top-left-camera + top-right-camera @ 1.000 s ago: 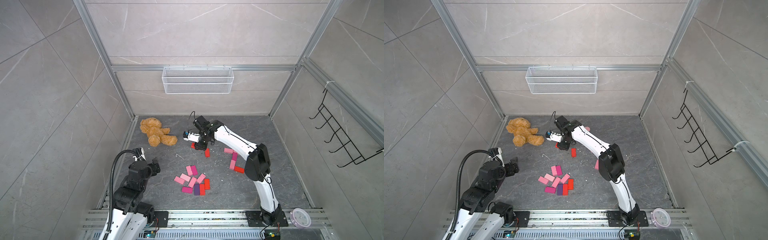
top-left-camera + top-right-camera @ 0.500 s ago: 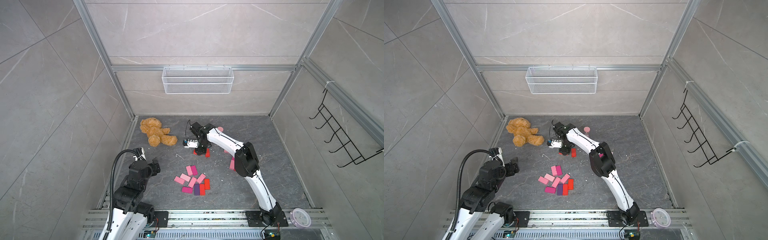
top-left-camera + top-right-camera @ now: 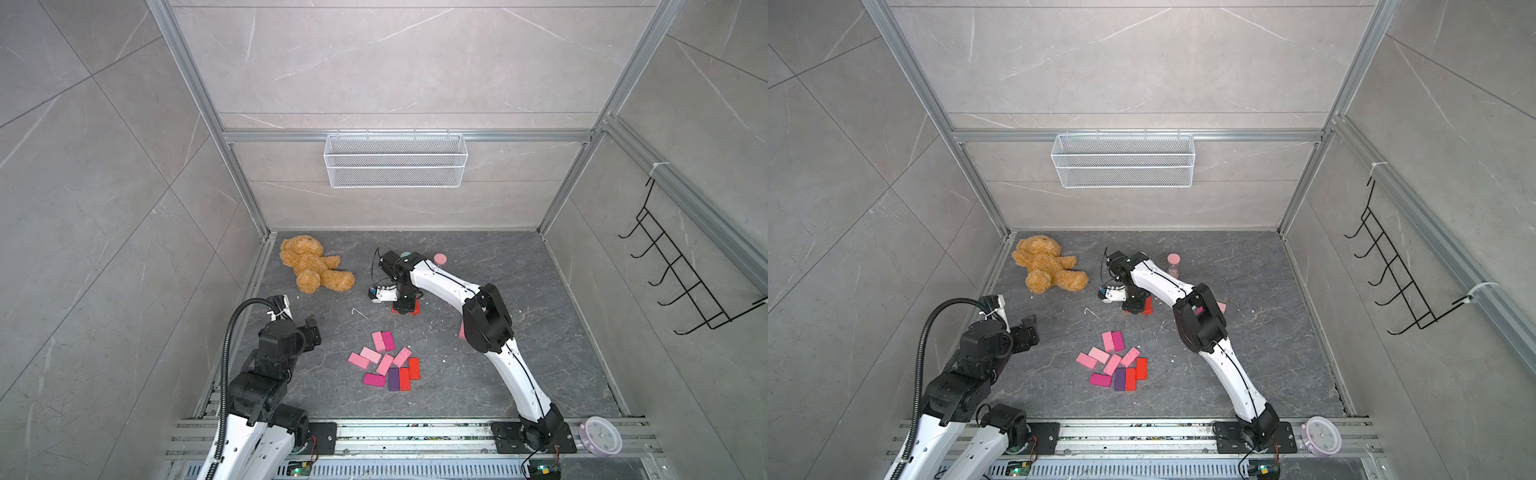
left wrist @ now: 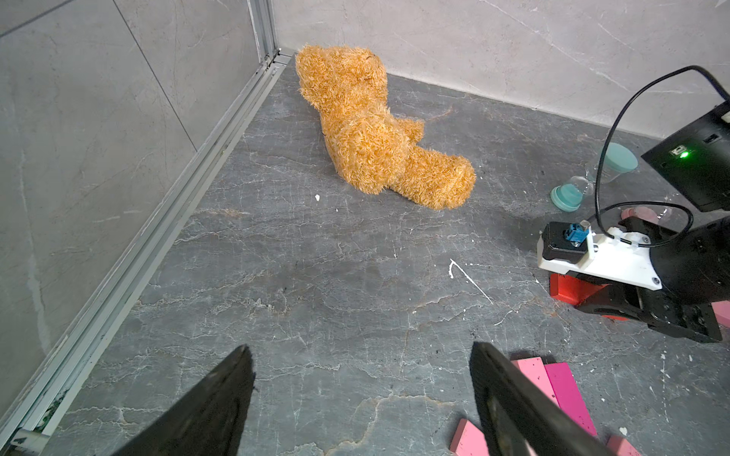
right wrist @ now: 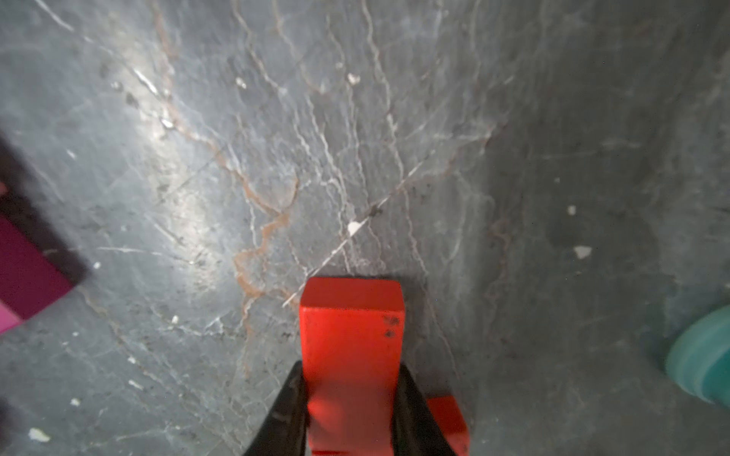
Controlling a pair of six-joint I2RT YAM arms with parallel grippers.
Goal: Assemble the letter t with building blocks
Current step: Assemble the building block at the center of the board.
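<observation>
Near the teddy bear [image 3: 311, 266], the right hand [image 5: 350, 373] pinches a red block [image 5: 351, 327] low at the bench [image 3: 561, 332]; the left hand [image 4: 359, 349] hangs spread wide, close to the scattered building blocks [image 3: 386, 361].

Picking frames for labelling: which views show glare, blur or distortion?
Right wrist view: glare on the floor, magenta block and teal timer blurred at the frame's edges, red block in the right pincer sharper. Left wrist view: crisp, only the left pincer dark and soft. Both top views: even light, wide-angle splay.
</observation>
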